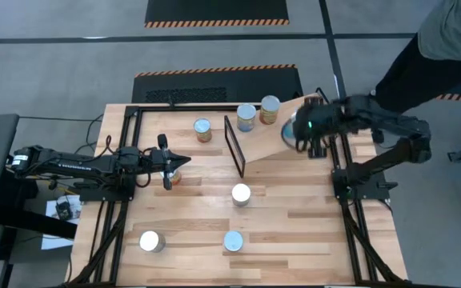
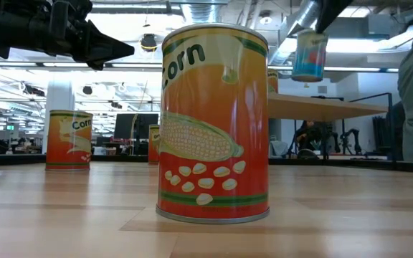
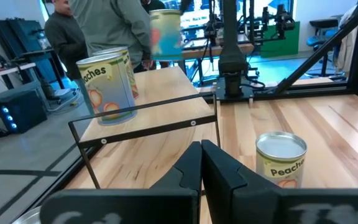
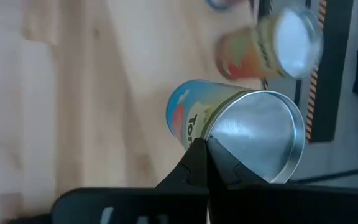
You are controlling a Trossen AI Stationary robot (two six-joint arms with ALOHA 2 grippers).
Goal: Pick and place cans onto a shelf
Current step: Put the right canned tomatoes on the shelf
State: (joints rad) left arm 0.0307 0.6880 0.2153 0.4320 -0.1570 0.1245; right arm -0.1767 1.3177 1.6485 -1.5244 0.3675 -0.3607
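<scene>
Orange corn can (image 2: 215, 122), green stripes

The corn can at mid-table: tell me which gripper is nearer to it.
Left. The left gripper sits just left of the corn can, over the table. The right gripper is farther off, above the shelf at the back right.

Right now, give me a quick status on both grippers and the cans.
Right gripper shut on blue-labelled can, above the shelf. Left gripper shut, empty, over the table. Two cans already on the shelf. Nothing in the way.
</scene>
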